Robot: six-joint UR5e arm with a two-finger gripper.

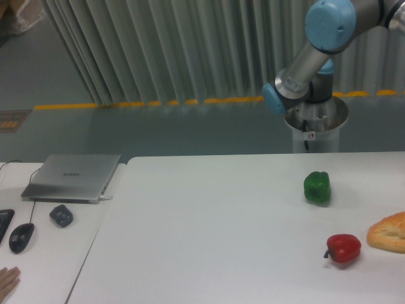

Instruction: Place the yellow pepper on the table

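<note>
The yellow pepper is out of view. My gripper is also outside the frame; only the arm's grey links and blue joint caps (328,25) show at the upper right, above the base (315,123). The white table (209,234) fills the lower part of the view. On it lie a green pepper (317,187) and a red pepper (343,248), both at the right.
A piece of flat bread (389,232) lies at the table's right edge. On the adjoining desk at the left are a shut laptop (71,177), a mouse (21,237), a small dark object (61,215) and a person's fingers (7,280).
</note>
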